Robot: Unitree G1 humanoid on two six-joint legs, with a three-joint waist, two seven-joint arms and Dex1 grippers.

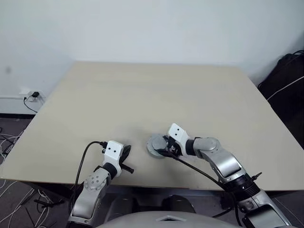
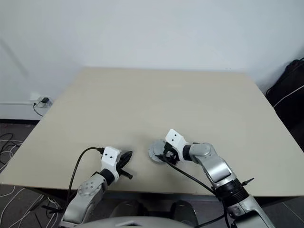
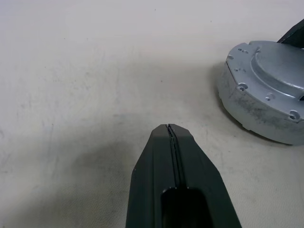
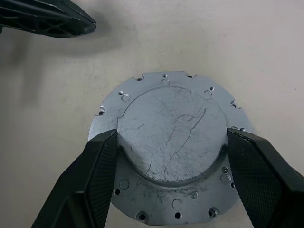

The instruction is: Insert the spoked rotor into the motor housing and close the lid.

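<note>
Silver lid (image 4: pixel 170 137) lies directly under the right end effector (image 4: pixel 171 156), whose open fingers stand either side; the closed left end effector (image 3: pixel 171 130) waits beside.

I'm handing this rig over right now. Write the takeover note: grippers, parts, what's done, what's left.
Left gripper: shut, empty, hanging over bare table beside the assembly.
Right gripper: fingers spread wide on either side of the lid's raised centre; whether they press it I cannot tell.
Lid: plain face up, seated flat on the round stack near the table's front edge. Motor housing and spoked rotor are hidden beneath it.
Done, apparently: rotor in, lid placed on top.
Left: confirm the lid sits fully home, then release and back the right arm away.
</note>
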